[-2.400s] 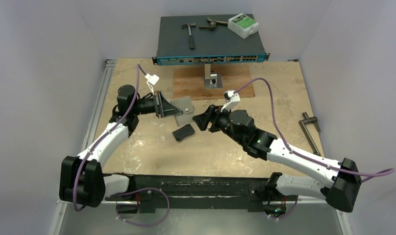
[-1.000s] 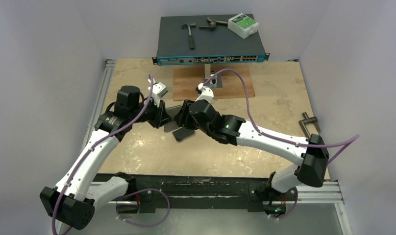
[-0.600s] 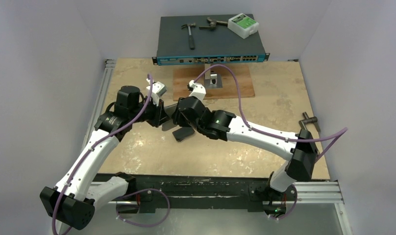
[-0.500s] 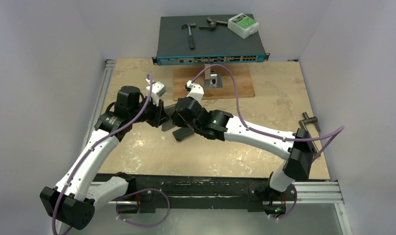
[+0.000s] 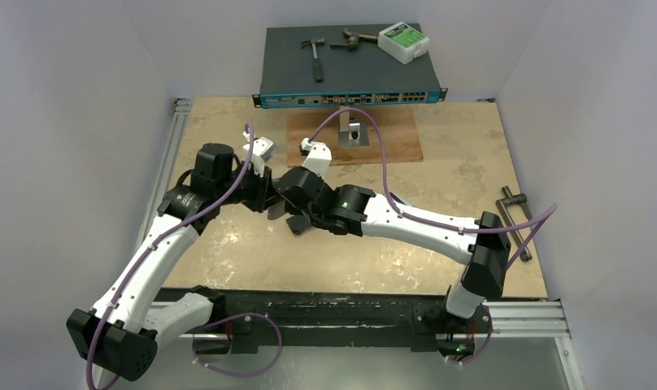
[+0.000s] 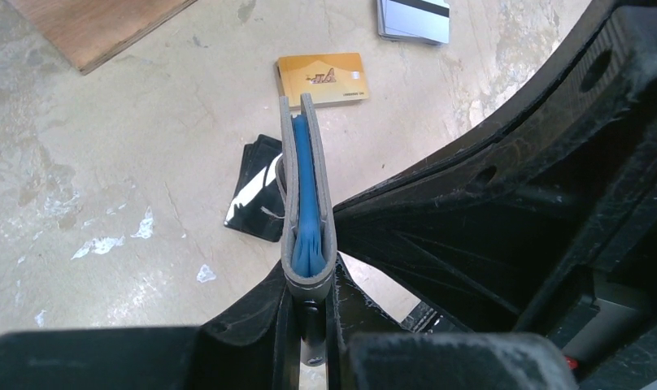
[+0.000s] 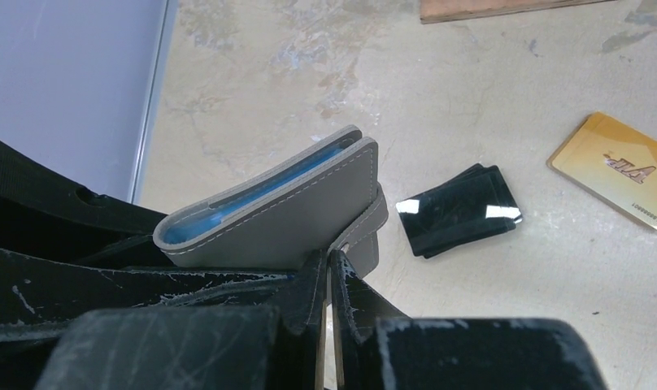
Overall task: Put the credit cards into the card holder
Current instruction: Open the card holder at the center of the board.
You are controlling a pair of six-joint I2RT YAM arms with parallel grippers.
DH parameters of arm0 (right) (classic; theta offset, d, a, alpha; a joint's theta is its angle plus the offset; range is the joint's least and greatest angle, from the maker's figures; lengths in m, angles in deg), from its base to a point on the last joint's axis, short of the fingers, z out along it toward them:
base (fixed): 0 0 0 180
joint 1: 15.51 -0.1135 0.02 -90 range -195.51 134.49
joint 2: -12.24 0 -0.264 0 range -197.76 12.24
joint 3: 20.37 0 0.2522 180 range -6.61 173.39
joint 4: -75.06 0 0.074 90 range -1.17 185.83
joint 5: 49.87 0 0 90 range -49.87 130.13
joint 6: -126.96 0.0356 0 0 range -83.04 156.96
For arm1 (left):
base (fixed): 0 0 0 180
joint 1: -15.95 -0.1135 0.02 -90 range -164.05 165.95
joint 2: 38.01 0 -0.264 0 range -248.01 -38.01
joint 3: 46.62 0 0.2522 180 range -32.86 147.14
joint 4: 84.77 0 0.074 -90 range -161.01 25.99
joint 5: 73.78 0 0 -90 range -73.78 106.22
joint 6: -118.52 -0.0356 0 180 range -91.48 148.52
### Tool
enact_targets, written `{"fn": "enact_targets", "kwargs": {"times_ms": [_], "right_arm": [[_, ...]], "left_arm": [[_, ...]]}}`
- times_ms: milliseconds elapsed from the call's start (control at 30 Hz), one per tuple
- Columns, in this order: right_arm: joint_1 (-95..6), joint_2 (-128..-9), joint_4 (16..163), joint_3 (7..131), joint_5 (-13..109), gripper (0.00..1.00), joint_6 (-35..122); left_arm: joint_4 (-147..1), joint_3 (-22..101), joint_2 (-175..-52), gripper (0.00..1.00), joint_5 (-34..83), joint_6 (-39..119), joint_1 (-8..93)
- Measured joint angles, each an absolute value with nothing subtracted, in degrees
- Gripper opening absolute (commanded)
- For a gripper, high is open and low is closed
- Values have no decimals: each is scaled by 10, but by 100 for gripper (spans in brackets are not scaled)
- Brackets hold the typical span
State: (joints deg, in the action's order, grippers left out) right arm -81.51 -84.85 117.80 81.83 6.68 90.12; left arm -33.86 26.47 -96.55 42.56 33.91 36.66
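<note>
Resting on stained beige table [image 6: 106, 203], orange card [image 6: 321, 80]; grey walls [image 5: 65, 122].

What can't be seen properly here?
Top view: the card holder and cards are hidden beneath the arms.
Left wrist: the striped silver card is cut off by the top edge.
Right wrist: the orange card runs off the right edge.
Both wrist views: the holder's opening shows only a strip of the blue inside.

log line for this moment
left claw: shut on card holder | right claw: shut on its strap | gold card, striped card: on table
</note>
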Motion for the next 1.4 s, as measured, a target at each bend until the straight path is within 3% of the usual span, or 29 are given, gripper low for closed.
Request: {"fn": "enact_targets", "kwargs": {"times_ms": [567,667,833,900,1067,1400], "right_arm": [[-806,-833,1263,722,-30,0,925],[-807,-801,1254,693,-30,23,920],[-803,-649,1160,578,16,74,851],[-802,-573,1100,529,50,85,813],[-799,-478,985,492,131,87,728],[-800,-593,956,546,232,74,663]], "left_arm": [[-340,272,-958,0,456,340,381],[-340,272,-957,0,456,339,381],[-333,273,-957,0,467,339,381],[-330,275,-957,0,476,339,381],[-327,277,-958,0,511,340,381],[-321,278,-959,0,582,339,381]]}}
